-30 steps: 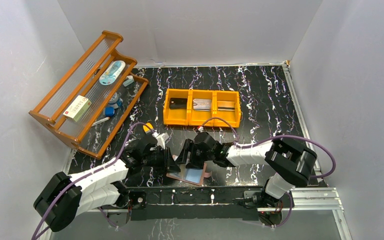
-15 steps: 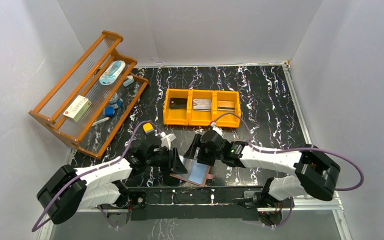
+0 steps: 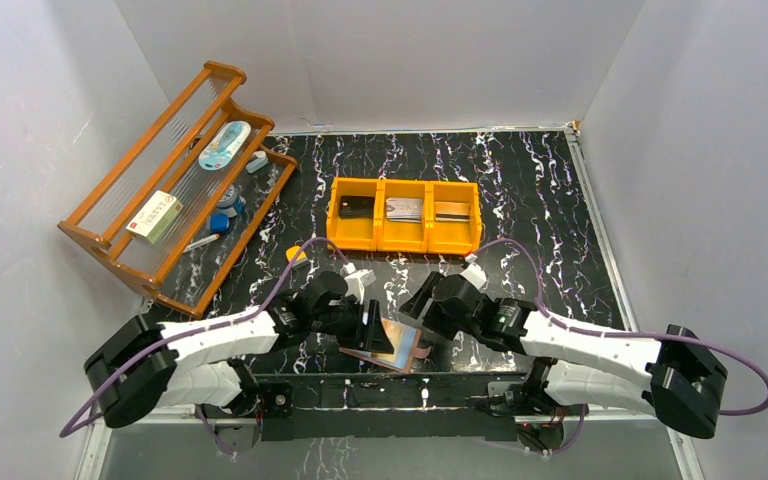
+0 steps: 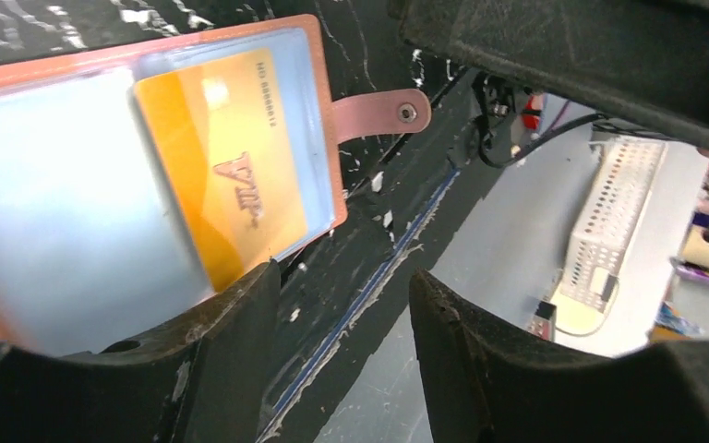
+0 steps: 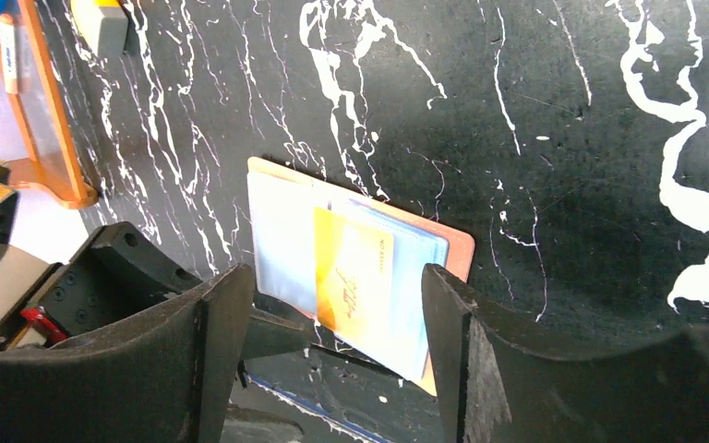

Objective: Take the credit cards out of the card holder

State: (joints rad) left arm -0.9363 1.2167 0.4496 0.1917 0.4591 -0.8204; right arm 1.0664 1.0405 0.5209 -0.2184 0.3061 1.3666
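Card holder [image 4: 74, 185] left half blurred, cut by frame edge; tray [image 3: 403, 243] contents too small to identify.

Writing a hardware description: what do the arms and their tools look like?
The left arm and right arm have white links and black joints, with a purple cable looping along each. The left tool and right tool have blunt matte-black fingers.

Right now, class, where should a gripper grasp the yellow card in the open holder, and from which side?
Probably take the yellow card by its short end nearest the table edge, coming low from there: it lies flat on the card holder lining, so only an edge offers a pinch.
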